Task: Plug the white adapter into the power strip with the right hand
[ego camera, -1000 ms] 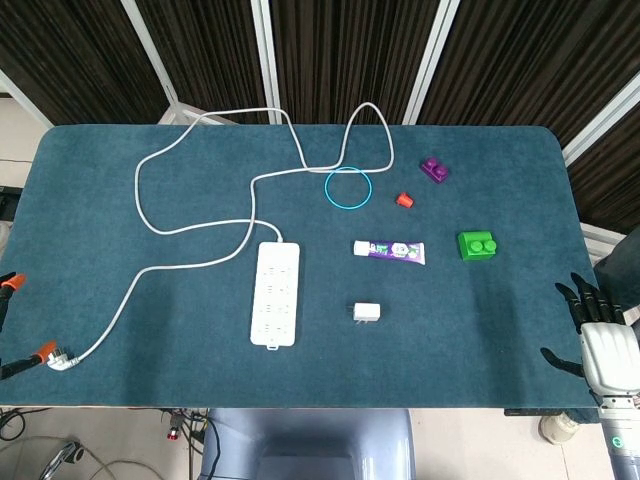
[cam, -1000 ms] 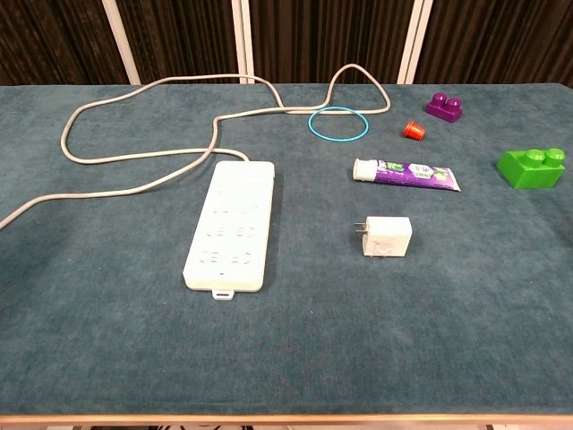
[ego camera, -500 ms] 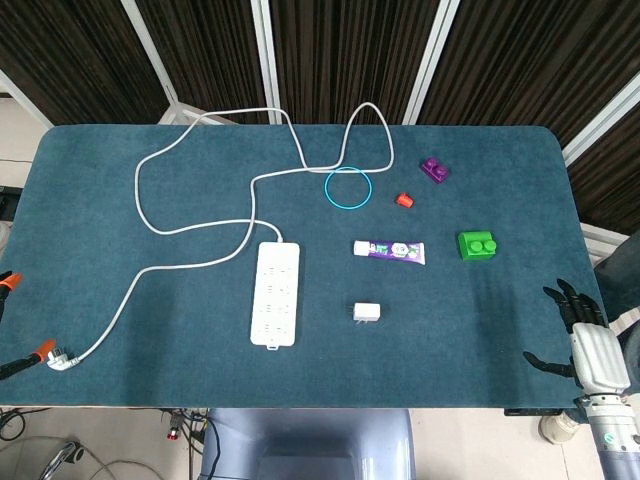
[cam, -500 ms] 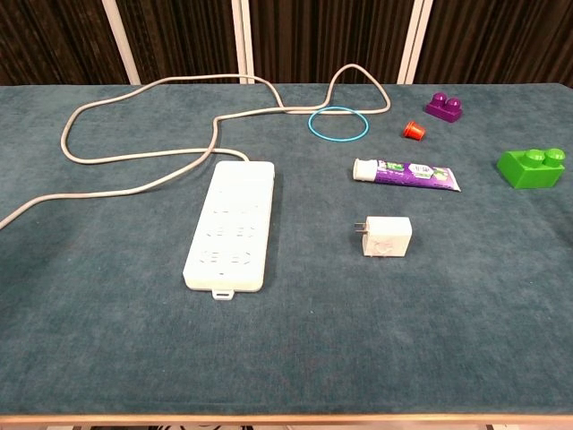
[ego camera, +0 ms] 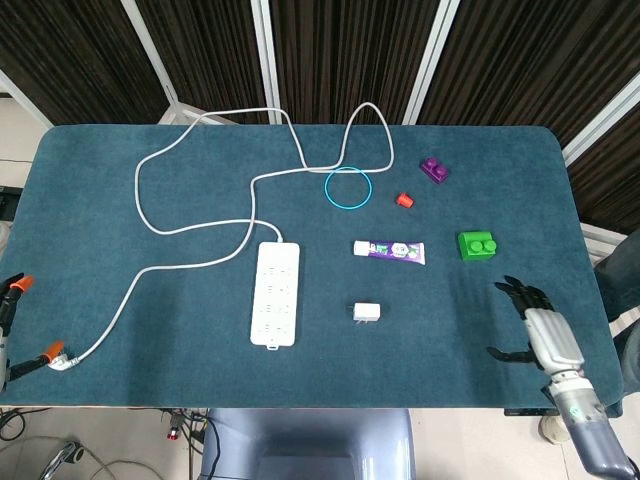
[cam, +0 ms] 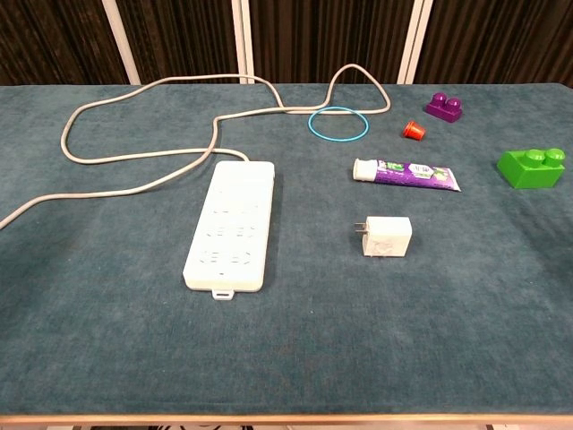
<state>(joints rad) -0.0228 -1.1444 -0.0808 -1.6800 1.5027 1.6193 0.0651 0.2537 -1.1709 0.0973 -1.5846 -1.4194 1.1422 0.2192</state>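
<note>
The white adapter (ego camera: 367, 312) (cam: 385, 237) lies flat on the blue table cover, its prongs pointing left toward the white power strip (ego camera: 276, 294) (cam: 231, 224). The strip lies lengthwise a short way to the adapter's left. My right hand (ego camera: 535, 325) hovers over the table's front right, well to the right of the adapter, fingers spread and holding nothing. My left hand (ego camera: 8, 300) shows only at the left edge of the head view, its orange-tipped fingers apart and empty. Neither hand appears in the chest view.
A toothpaste tube (ego camera: 390, 251) (cam: 407, 174) lies just behind the adapter. A green brick (ego camera: 478, 245), purple brick (ego camera: 433, 169), red cap (ego camera: 404, 200) and blue ring (ego camera: 348, 188) sit further back. The strip's cable (ego camera: 190, 230) loops across the back left to a plug near the left hand.
My right hand has come in from the table's right edge, moving left over the front right of the table. The adapter and the strip have not moved.
</note>
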